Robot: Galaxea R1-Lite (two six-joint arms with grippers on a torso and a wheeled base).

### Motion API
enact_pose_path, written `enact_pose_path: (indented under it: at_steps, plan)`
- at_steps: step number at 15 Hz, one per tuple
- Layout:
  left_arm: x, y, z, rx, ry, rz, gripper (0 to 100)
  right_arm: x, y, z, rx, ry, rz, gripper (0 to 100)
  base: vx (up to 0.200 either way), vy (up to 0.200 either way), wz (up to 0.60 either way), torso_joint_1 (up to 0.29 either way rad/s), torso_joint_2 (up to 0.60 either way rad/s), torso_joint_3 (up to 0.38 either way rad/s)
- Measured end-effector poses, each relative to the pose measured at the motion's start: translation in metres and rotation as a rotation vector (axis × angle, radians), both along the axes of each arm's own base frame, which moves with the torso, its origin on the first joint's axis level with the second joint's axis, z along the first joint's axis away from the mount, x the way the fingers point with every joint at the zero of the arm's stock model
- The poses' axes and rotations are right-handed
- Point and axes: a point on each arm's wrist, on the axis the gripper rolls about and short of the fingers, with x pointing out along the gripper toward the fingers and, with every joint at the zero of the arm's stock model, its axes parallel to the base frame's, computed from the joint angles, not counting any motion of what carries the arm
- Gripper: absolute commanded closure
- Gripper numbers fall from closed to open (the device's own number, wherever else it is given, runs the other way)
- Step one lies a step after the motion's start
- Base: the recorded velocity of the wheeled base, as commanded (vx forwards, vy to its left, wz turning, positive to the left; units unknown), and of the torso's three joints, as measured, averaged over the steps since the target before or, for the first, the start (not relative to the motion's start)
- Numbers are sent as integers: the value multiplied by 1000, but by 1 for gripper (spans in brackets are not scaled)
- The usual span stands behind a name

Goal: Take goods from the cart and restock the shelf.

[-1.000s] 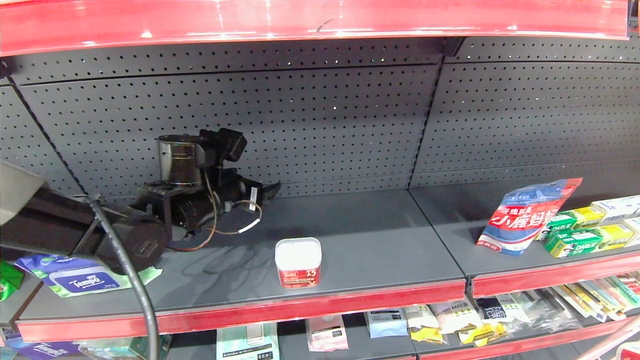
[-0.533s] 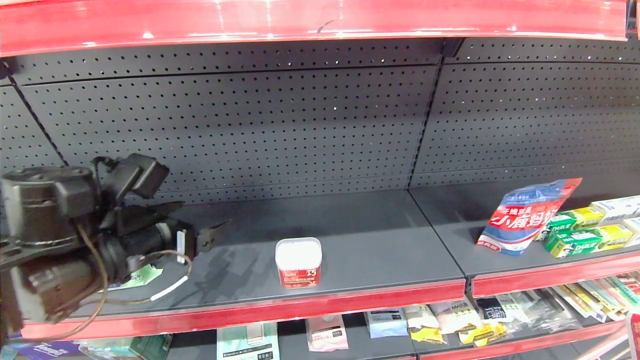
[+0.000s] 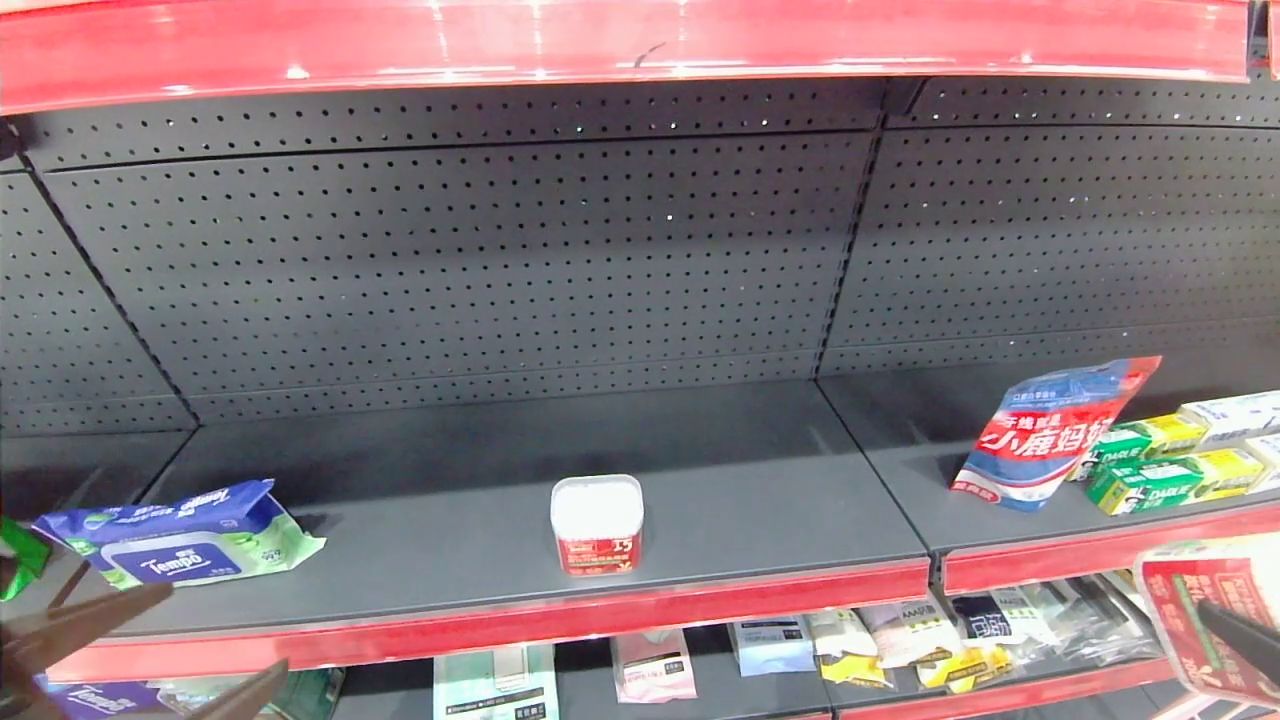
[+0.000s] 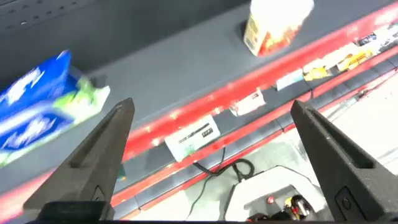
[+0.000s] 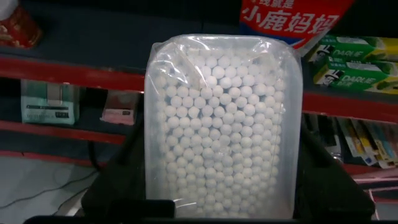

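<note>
A small tub (image 3: 596, 525) with a white lid and red label stands near the front edge of the grey shelf (image 3: 760, 480); it also appears in the left wrist view (image 4: 277, 25). My left gripper (image 3: 165, 655) hangs open and empty at the lower left, in front of the shelf's red front edge; its fingers (image 4: 99, 162) stand wide apart. At the lower right, my right gripper (image 5: 222, 174) is shut on a clear tub of white cotton swabs (image 5: 221, 124). That tub's red label (image 3: 1205, 610) faces the head camera, in front of the lower shelf.
A blue wet-wipes pack (image 3: 175, 535) lies at the shelf's left end. A red and blue pouch (image 3: 1050, 430) leans beside green boxes (image 3: 1160, 465) on the right bay. Free shelf lies either side of the standing tub. Packets lie on the lower shelf.
My left arm has pulled back off the shelf and down to the lower left, uncovering the wipes pack. My right gripper has risen into the head view with the swab tub.
</note>
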Motion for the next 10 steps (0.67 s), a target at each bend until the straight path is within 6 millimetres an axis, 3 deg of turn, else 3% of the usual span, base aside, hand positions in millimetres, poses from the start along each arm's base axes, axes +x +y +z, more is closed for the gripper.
enact_pose_path:
  at_steps: [3,6,10]
  plan:
    - [-42,15,-8,-11,-53,1,0,12,3,1,-31,42,71,100,0,0,0,0,0,0]
    - [-67,23,-21,-22,-106,8,0,24,4,7,-32,58,89,100,0,0,0,0,0,0]
    - [-78,27,-30,-41,-164,10,0,33,5,9,-33,83,89,100,0,0,600,0,4,2]
